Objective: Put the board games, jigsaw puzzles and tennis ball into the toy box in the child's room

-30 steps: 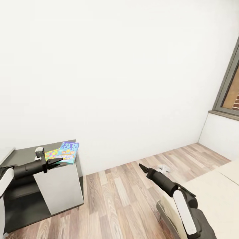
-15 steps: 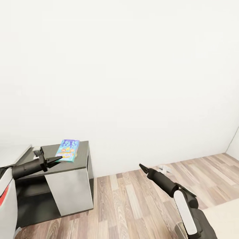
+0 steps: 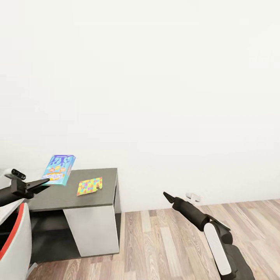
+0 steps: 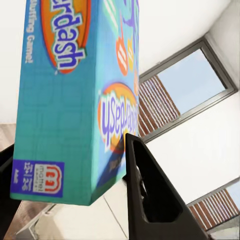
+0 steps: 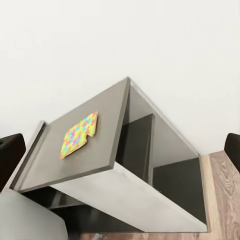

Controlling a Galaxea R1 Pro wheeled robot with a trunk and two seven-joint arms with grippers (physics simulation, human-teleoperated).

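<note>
At the left edge of the head view the left pincer [image 3: 39, 182] grips a blue game box [image 3: 58, 170], holding it up off the dark tabletop [image 3: 62, 196]. The left wrist view shows the same box [image 4: 75, 100] close up, clamped between a dark finger [image 4: 145, 190] on one face and another finger just visible at the frame's lower left corner. The box stands roughly on end, its long axis running up and a little away from the pincer, its printed face turned toward the room.

On the tabletop, lower right of the held box, lies one jigsaw puzzle [image 3: 90, 186], flat and near the right end of the top; the right wrist view shows it too [image 5: 79, 134], alone on the dark surface. The left arm is the nearer one to it, though that arm is occupied.

The right pincer [image 3: 168, 196] hangs lower centre of the frame over the wood floor [image 3: 155, 241], well apart from the tabletop, its fingers spread wide open and carrying nothing.

The box probably still has to travel further left along the tabletop (the bin it belongs in is not visible here).
</note>
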